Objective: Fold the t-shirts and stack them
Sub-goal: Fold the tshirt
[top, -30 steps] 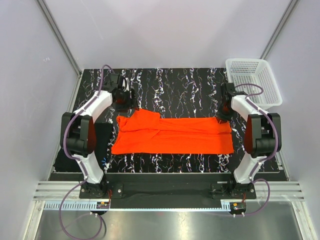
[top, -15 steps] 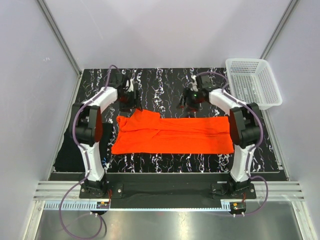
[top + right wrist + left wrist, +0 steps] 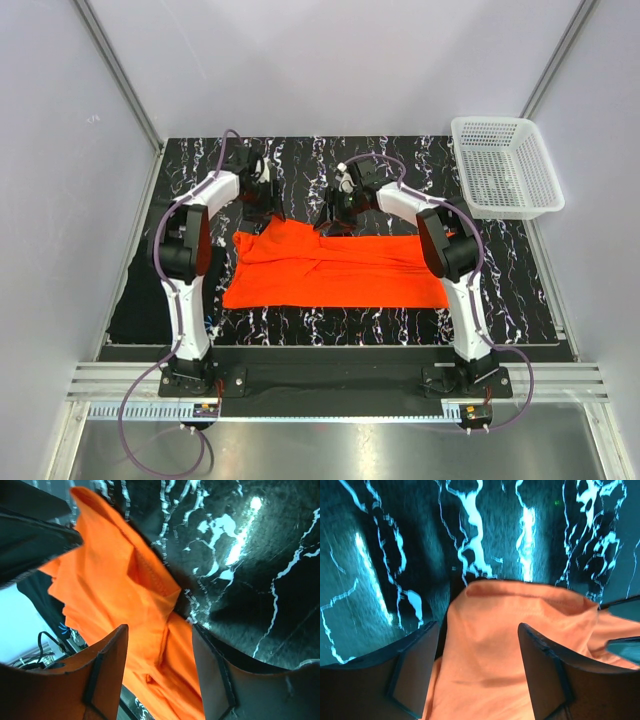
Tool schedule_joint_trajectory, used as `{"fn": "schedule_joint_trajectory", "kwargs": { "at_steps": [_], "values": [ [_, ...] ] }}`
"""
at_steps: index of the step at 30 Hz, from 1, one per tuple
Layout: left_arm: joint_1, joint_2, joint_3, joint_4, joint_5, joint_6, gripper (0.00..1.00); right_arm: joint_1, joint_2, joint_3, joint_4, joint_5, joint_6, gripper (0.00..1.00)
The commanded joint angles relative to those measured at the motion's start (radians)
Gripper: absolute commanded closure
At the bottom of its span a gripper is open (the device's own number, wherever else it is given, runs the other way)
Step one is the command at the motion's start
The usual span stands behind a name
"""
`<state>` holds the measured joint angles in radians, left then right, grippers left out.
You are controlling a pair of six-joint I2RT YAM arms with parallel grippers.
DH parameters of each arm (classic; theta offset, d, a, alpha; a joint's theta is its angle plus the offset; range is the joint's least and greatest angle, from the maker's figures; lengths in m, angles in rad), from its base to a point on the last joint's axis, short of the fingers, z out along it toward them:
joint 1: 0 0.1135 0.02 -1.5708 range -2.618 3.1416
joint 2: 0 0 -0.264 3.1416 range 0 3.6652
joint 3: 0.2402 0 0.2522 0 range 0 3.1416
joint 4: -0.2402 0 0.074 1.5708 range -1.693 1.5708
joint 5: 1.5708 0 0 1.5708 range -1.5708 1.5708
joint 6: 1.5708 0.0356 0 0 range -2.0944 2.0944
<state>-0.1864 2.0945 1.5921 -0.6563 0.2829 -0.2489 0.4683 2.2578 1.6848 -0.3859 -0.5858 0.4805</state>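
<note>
The orange-red t-shirt lies as a long folded strip across the marbled mat. My left gripper hovers open over the shirt's far left corner; in the left wrist view its jaws straddle the cloth without pinching it. My right gripper is open over the shirt's far edge near the middle, and in the right wrist view a raised fold of the shirt lies between and beyond its fingers. A black folded t-shirt lies on the mat's near left corner.
A white mesh basket stands at the back right corner. Grey walls close in the table on three sides. Both arm bases are bolted at the near edge.
My right arm swung from the shirt's right end leftward to its middle far edge, and its jaws opened. The left gripper shifted slightly right toward the shirt's corner.
</note>
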Motion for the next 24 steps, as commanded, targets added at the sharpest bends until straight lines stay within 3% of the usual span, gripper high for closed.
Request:
{"fn": "schedule_joint_trajectory", "kwargs": {
  "at_steps": [1, 7, 8, 9, 10, 13, 14, 15, 21, 24],
  "values": [
    [0.01, 0.038, 0.048, 0.017, 0.005, 0.017, 0.32, 0.012, 0.026, 0.053, 0.028, -0.028, 0.017, 0.39],
    [0.016, 0.084, 0.083, 0.018, 0.036, 0.01, 0.43, 0.029, 0.077, 0.108, 0.032, -0.037, 0.053, 0.42],
    [0.019, 0.096, 0.106, 0.017, 0.045, 0.007, 0.56, 0.029, 0.091, 0.122, 0.032, -0.042, 0.079, 0.5],
    [0.019, 0.096, 0.112, 0.017, 0.045, 0.007, 0.56, 0.029, 0.091, 0.122, 0.032, -0.042, 0.079, 0.5],
    [0.021, 0.095, 0.117, 0.017, 0.047, 0.004, 0.65, 0.029, 0.092, 0.127, 0.033, -0.042, 0.084, 0.59],
    [0.021, 0.082, 0.126, 0.017, 0.065, -0.007, 0.82, 0.029, 0.094, 0.131, 0.032, -0.043, 0.102, 0.72],
    [0.022, 0.067, 0.126, 0.017, 0.073, -0.009, 0.94, 0.029, 0.092, 0.134, 0.032, -0.04, 0.107, 0.8],
    [0.022, 0.056, 0.115, 0.017, 0.076, -0.016, 1.0, 0.029, 0.088, 0.135, 0.032, -0.037, 0.118, 0.83],
    [0.022, -0.08, 0.014, 0.014, 0.053, -0.032, 1.0, 0.029, 0.022, 0.104, 0.032, -0.069, 0.15, 0.98],
    [0.022, -0.17, -0.049, 0.011, 0.05, -0.038, 1.0, 0.029, -0.03, 0.06, 0.032, -0.074, 0.155, 0.98]
  ]
}}
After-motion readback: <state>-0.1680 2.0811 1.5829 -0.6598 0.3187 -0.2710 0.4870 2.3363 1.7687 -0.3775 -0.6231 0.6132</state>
